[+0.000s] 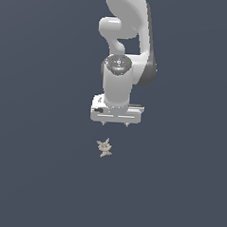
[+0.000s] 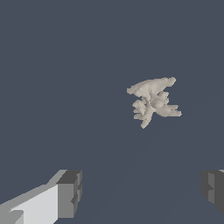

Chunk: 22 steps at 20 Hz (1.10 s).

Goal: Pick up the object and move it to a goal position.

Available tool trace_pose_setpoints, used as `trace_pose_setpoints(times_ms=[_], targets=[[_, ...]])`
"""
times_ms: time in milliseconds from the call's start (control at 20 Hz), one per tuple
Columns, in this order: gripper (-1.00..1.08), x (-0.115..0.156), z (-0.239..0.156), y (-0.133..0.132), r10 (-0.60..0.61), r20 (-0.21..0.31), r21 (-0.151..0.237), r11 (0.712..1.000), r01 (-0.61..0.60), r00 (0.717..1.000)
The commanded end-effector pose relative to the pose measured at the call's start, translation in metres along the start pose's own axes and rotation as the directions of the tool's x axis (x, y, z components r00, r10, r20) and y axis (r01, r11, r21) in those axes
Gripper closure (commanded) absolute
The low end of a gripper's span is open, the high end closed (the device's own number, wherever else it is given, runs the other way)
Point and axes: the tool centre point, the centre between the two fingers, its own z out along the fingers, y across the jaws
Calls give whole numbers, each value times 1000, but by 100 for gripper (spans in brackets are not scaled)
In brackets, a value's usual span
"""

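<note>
White arm: one Franka Panda arm (image 1: 126, 49) hangs from the upper part of the exterior view, its wrist pointing straight down.
Gripper: the gripper (image 1: 115, 123) sits at the end of the arm, its wide white body level and two short fingertips showing under it.
Jaws: spread wide apart, holding nothing; in the wrist view the two grey pads (image 2: 70, 192) stand at opposite sides of the picture with bare surface between them.
Object: a small beige-tan spiky shape (image 1: 104, 147), like an irregular star, much smaller than the gripper body.
Object position: it lies on the dark blue-grey surface (image 1: 35, 177), below the gripper in the exterior view and slightly toward that view's left of the gripper's middle.
Contact: none; a clear gap separates the fingertips from the object.
Wrist view of object: the shape (image 2: 153, 101) shows several thin pointed arms and lies ahead of the pads, not between them.
Surface: plain, uniform dark blue-grey throughout both views.
</note>
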Motion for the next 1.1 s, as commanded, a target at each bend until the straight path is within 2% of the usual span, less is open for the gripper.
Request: trace_pose_setpoints(times_ms=[0, 450, 1050], targets=[[-92, 0, 0, 0, 0, 0, 0, 1000, 0, 1000], [-92, 2, -8, -24, -14, 0, 1, 1000, 14, 1000], [-92, 9, -3, -18, -43, -1, -1, 999, 43, 999]])
